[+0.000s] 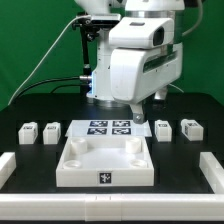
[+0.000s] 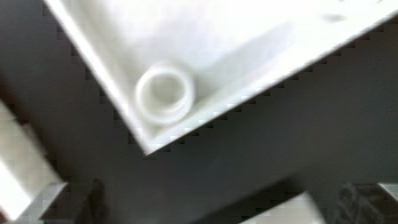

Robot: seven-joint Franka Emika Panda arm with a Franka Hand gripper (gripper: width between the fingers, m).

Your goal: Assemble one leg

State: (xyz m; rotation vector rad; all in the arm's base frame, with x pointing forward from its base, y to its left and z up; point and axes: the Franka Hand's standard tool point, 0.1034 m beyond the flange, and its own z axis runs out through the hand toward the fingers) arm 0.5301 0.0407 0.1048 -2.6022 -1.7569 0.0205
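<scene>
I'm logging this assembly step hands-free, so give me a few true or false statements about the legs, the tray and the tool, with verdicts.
1. Four legs stand on the table, two at each side of the marker board. True.
2. The tool grips a leg. False: it is open and empty.
3. In the exterior view the tray lies nearer the camera than the marker board. True.
4. A leg fills the corner socket seen in the wrist view. False: that socket is empty.

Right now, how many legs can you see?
4, across the exterior view from its left: first leg, second leg, marker board, third leg, fourth leg. The arm may hide more.
</scene>
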